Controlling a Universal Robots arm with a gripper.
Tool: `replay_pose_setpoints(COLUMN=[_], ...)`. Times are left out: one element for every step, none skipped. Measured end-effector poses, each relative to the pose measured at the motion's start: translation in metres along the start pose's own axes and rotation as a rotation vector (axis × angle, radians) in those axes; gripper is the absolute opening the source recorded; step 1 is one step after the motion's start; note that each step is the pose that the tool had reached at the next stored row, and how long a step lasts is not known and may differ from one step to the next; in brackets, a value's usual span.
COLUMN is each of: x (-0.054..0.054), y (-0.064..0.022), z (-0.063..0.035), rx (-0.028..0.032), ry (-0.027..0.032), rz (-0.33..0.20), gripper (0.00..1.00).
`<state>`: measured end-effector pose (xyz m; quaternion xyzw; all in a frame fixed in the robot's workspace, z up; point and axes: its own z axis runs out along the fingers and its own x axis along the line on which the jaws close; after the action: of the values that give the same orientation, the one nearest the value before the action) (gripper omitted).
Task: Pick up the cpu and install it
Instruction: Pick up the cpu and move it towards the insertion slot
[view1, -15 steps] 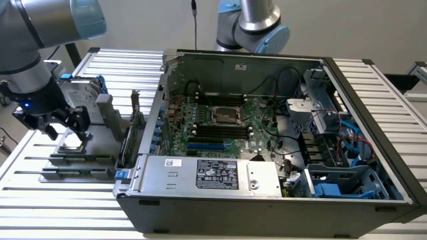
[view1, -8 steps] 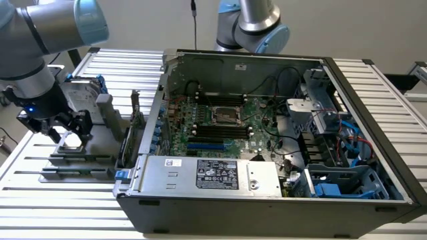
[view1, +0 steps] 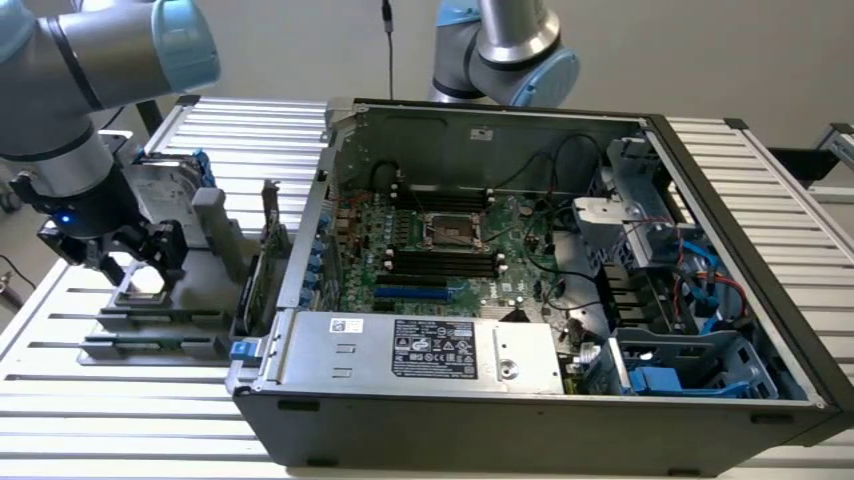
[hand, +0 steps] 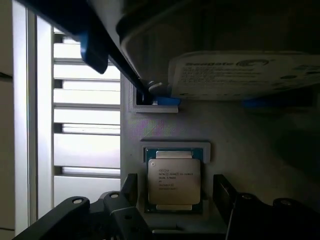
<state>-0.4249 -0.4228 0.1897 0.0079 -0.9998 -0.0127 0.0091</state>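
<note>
Exterior view gives you the slatted desk (view1: 80, 400) carrying the open computer case (view1: 534, 420), with the motherboard (view1: 521, 285) facing up and its central socket (view1: 454, 232) well apart from where the arm works. At the exterior view's left, just beside the case, sits the grey holder (view1: 160, 320), with the hard drive (view1: 167, 190) standing on edge in it. Your claw (view1: 136, 265) hangs low over that holder.

In the wrist view the claw is spread wide and has hold of nothing. One finger (hand: 129, 187) stands off one edge of the cpu (hand: 173, 181) and the other finger (hand: 222, 192) off the opposite edge, with a gap on each side. The cpu lies flat in its recess on the holder, printed face up, directly below and between the fingers. It is near enough square, so you have no long axis to favour, and the fingers run parallel to two of its sides. I judge the cpu not yet lifted.
</note>
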Motion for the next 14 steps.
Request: replay_pose_setpoints(x=[0.0000,0.0000,0.0000,0.0000,0.0000,0.0000,0.0000,0.0000,0.0000,-0.0001,-0.0002,-0.0004,-0.0007,-0.0010], y=[0.0004,0.0006,0.0006,0.0006,0.0006,0.0006,0.0006,0.0006,0.0006,0.0007,0.0006,0.0006,0.0006,0.0006], z=[0.0003,0.0005,0.0007,0.0010,0.0016,0.0020,0.0026,0.0031,0.0033,0.0035,0.0038,0.0040,0.0042,0.0043], rx=[-0.0001,-0.0001,-0.0001,-0.0002,-0.0003,-0.0002,-0.0002,-0.0002,-0.0001,-0.0001,-0.0001,-0.0002,-0.0003,-0.0003], ry=[-0.0001,-0.0001,0.0000,0.0000,-0.0001,0.0000,0.0000,0.0003,0.0009,0.0014,0.0017,0.0020,0.0021,0.0024], rz=[0.004,0.009,0.013,0.016,0.020,0.023,0.024,0.025,0.025,0.025,0.025,0.025,0.025,0.025], gripper=[0.71,0.71,0.71,0.71,0.71,0.71,0.71,0.71,0.71,0.71,0.71,0.71,0.71,0.71])
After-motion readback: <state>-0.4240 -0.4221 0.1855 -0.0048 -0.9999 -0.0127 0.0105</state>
